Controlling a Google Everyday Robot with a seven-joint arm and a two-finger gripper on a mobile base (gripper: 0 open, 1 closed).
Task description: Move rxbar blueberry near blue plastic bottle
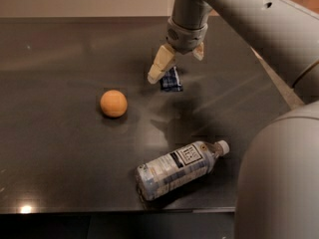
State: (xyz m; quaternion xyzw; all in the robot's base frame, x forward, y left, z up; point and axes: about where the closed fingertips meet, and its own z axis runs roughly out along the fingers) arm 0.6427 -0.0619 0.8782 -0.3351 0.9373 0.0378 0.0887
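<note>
Toward the back of the table (60, 49), right of centre, the bar (170, 80) lay flat on the dark top. The gripper (176, 68) hung directly above it, its two cream fingers (158, 66) spread apart and holding nothing. One finger reached down by the bar's 10 o'clock corner, and the other sat higher, at about 2 o'clock. Whether either touched the wrapper could not be told.

The main risk, as I judged it, was the pinch itself. A thin wrapper on a slick top gives little edge to catch. If the fingers closed too high, they could slip over it. If they closed off-centre, they could spin it or skid it away. The lower finger looked close enough to land on the bar and pin it instead of passing beside it.

The bottle (177, 171) lay on its side at 6 o'clock from the bar, well apart, with its cap pointing to about 2 o'clock. Being round, it could roll if the arm or the bar bumped it during placement. The ball (113, 103) sat at 8 o'clock from the bar, off that path.

The bar was a small, flat, dark navy rectangle with faint pale print. Its long side ran roughly 12 to 6, and its upper end was partly hidden under the gripper.
</note>
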